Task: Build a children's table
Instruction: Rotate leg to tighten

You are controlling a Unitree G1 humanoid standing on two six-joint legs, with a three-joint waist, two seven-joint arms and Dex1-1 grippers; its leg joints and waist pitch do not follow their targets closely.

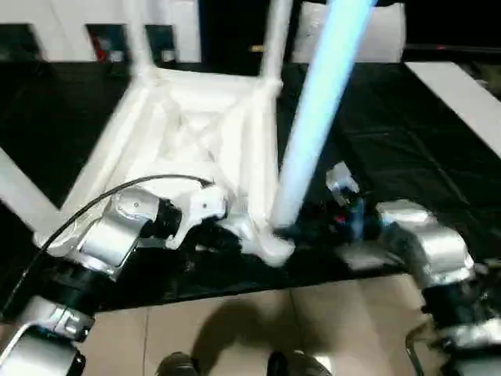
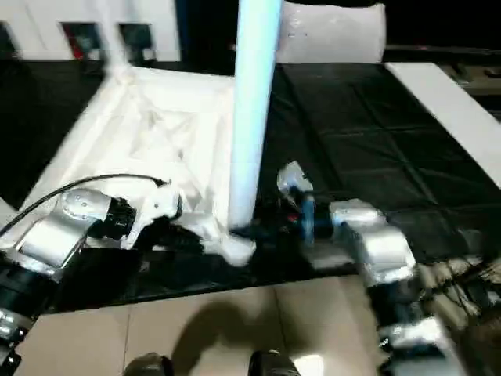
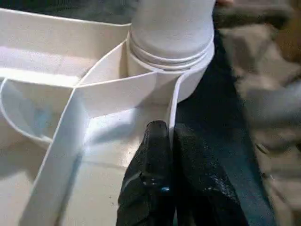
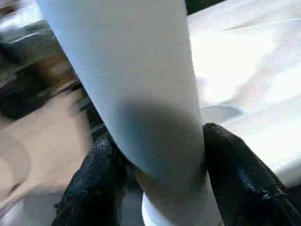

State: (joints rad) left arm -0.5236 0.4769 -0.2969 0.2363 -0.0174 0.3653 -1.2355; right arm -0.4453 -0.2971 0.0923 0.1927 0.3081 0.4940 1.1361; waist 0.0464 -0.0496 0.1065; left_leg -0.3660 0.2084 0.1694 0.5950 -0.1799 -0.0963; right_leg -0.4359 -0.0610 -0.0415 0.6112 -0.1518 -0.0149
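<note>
The white table top [image 1: 188,125] lies upside down on the black surface, ribbed underside up. Legs stand in its two far corners [image 1: 275,39]. A long tapered leg [image 1: 317,117] rises from the near right corner socket [image 1: 270,247], its threads showing at the socket [image 3: 171,47]. My right gripper [image 4: 157,165] is shut on this leg low down, one black finger on each side. My left gripper [image 3: 170,141] is shut on the thin rim wall of the table top [image 3: 171,108] beside that socket.
The black surface [image 1: 407,149] ends at a near edge, with tiled floor [image 1: 258,321] below it. A white cabinet with glass-fronted compartments [image 1: 109,39] stands at the back left. A white panel [image 1: 462,94] lies at the far right.
</note>
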